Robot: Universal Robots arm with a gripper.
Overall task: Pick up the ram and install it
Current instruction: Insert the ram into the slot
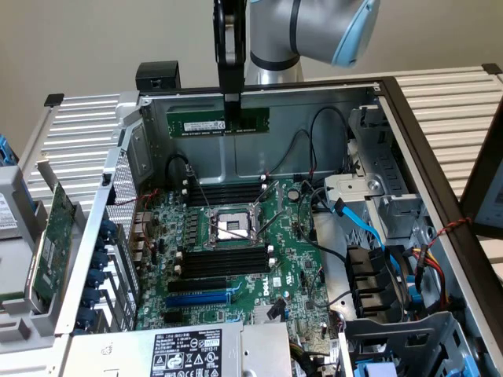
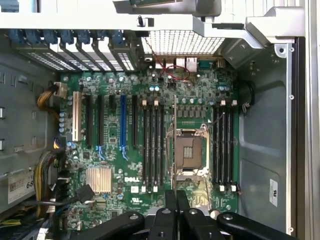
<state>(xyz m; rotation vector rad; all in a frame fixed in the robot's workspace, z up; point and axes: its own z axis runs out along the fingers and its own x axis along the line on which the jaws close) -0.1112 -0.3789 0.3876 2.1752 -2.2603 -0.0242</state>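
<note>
We see the long, thin green circuit-board ram stick (image 1: 196,123) hanging level in the air over the open grey metal computer case (image 1: 259,161), near the case's far wall in the exterior view and well above the board below. The black two-fingered gripper (image 1: 231,118) comes straight down onto it. Its jaws are pressed together on the stick's upper edge near the middle, so that green board juts out on both sides of the fingers. Below lies the green motherboard (image 1: 267,251) with its square silver processor socket (image 1: 230,226) and rows of black memory slots (image 1: 222,261) on either side of the socket. In the wrist view we look past the gripper (image 2: 176,200) down onto the same motherboard (image 2: 130,172) and black memory slots (image 2: 151,145). A larger green expansion card (image 1: 49,236) stands outside the case at the exterior view's left.
</note>
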